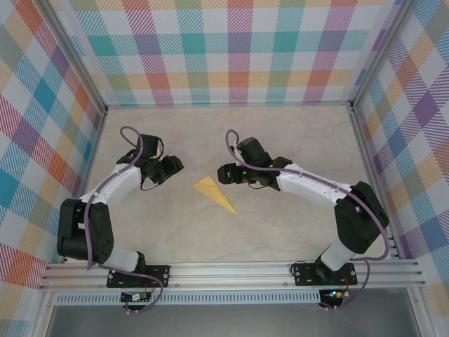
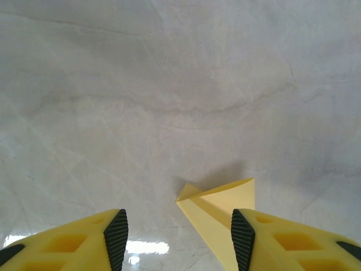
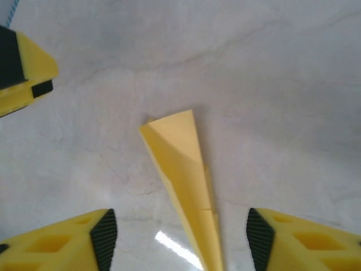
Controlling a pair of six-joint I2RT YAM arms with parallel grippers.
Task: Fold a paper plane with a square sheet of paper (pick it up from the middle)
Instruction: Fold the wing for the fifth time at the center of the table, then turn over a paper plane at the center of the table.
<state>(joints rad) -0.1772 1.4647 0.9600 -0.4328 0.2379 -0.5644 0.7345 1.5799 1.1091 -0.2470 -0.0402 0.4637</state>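
Paper plane (image 1: 215,193) lies flat at the centre of the table (image 1: 302,140), nose toward 5 o'clock, looking finished. Left gripper (image 1: 174,166) at its 10 o'clock and right gripper (image 1: 224,172) at its 1 o'clock both stand wide, empty, clear of it. Next, left gripper to the plane's wide end, to close on it.

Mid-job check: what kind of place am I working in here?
Probably a robot test cell, not a home: plaid backdrop walls, aluminium frame rails, and a marble-look tabletop.
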